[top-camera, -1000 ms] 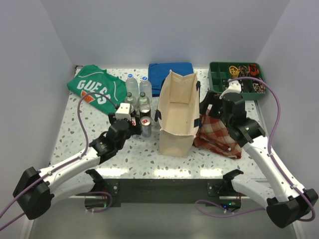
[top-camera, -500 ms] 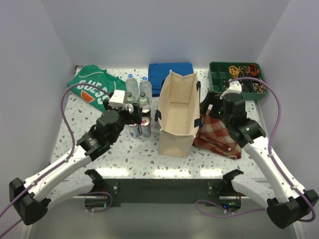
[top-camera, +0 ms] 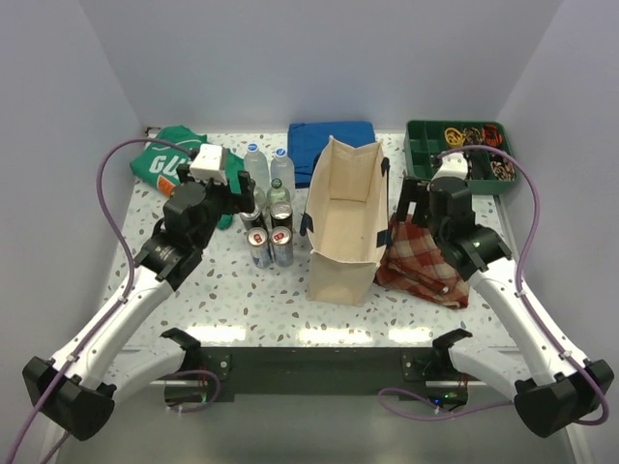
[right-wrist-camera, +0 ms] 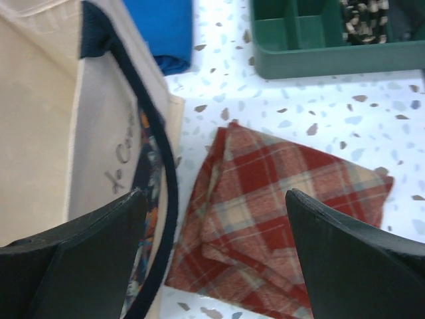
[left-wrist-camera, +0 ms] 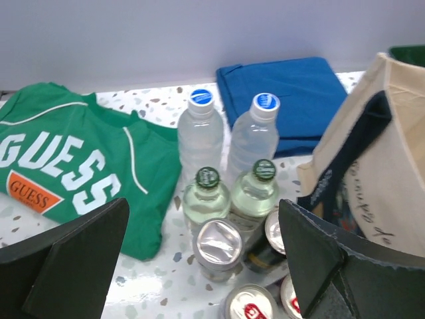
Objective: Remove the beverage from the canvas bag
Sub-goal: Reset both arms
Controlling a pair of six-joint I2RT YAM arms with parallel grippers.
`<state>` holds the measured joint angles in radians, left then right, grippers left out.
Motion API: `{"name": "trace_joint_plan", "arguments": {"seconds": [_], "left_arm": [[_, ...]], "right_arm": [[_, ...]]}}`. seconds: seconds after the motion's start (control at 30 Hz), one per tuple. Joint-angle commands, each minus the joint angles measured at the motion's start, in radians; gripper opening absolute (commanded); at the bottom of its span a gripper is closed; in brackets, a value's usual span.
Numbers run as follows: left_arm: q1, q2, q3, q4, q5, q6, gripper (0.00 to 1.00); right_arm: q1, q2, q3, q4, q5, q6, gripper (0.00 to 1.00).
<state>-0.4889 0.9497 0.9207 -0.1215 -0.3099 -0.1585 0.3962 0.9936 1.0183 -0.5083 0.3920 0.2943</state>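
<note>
Seems to be the let-go and pull-away stage, with no drink visible inside the canvas bag [top-camera: 343, 232] from above. Find that bag upright mid-table, mouth open, and the cans [top-camera: 271, 242] and bottles [top-camera: 267, 172] already clustered just left of it. Keep the left gripper [left-wrist-camera: 202, 207] spread wide, as now, holding nothing, and carry it well above the bottle caps before swinging anywhere, to avoid clipping a can and toppling the row. Keep the right gripper [right-wrist-camera: 216, 196] parted too, empty, hovering by the bag's right wall over the red plaid cloth [top-camera: 426, 263]. Draw it off rightward, not downward, clear of the navy handle, to avoid dragging the bag over. Check the bag's floor from overhead before calling the job finished; cannot vouch for every corner from here. Against the frame a second back: left arm then low, fingers down among the cans; now raised and swung toward the far left, next to the green shirt [top-camera: 166, 162], with a wider spread. On the right, a slightly wider spread and hardly any travel. No visible shift in the bag.
</note>
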Motion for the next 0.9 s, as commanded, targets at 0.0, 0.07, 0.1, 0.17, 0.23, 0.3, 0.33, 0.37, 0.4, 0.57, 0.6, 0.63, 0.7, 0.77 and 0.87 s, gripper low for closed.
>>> {"name": "trace_joint_plan", "arguments": {"seconds": [0.0,0.07,0.1,0.17,0.23,0.3,0.33,0.37,0.4,0.57,0.6,0.63,0.7,0.77,0.87], "left_arm": [[0.125,0.034,0.026,0.048,0.057,0.004,1.0],[0.23,0.037,0.017,0.104,0.113,-0.027,1.0],[0.274,0.041,0.02,0.105,0.155,-0.041,1.0],[0.375,0.075,0.038,0.106,0.205,-0.082,1.0],[0.42,0.119,0.044,0.106,0.224,-0.11,1.0],[0.467,0.141,0.029,0.146,0.236,-0.127,1.0],[0.481,0.17,0.021,0.163,0.242,-0.151,1.0],[0.518,0.188,0.018,0.164,0.274,-0.165,1.0],[0.532,0.217,0.021,0.164,0.291,-0.174,1.0],[0.544,0.259,0.014,0.224,0.235,-0.177,1.0],[0.544,0.267,0.006,0.238,0.221,-0.179,1.0],[0.543,0.27,0.0,0.259,0.203,-0.179,1.0],[0.543,0.276,-0.043,0.295,0.166,-0.179,1.0],[0.543,0.281,-0.098,0.362,0.172,-0.17,1.0],[0.543,0.294,-0.161,0.442,0.17,-0.138,1.0]], "right_arm": [[-0.066,-0.001,0.017,0.04,0.05,-0.038,0.91],[-0.143,0.002,0.002,0.065,-0.022,-0.024,0.92],[-0.195,0.008,-0.007,0.068,-0.042,-0.02,0.92],[-0.238,0.017,-0.011,0.068,-0.073,-0.001,0.94],[-0.287,0.031,-0.015,0.074,-0.09,0.012,0.96],[-0.31,0.036,-0.03,0.1,-0.108,0.025,0.96],[-0.316,0.049,-0.037,0.106,-0.114,0.038,0.97],[-0.326,0.057,-0.04,0.112,-0.117,0.049,0.97],[-0.341,0.066,-0.044,0.113,-0.126,0.057,0.98],[-0.344,0.088,-0.064,0.135,-0.131,0.091,0.98],[-0.342,0.091,-0.069,0.142,-0.137,0.095,0.98],[-0.341,0.088,-0.072,0.143,-0.149,0.101,0.98],[-0.336,0.08,-0.076,0.146,-0.159,0.1,0.98],[-0.336,0.076,-0.078,0.134,-0.151,0.094,0.98],[-0.336,0.06,-0.095,0.116,-0.122,0.089,0.98]]}}
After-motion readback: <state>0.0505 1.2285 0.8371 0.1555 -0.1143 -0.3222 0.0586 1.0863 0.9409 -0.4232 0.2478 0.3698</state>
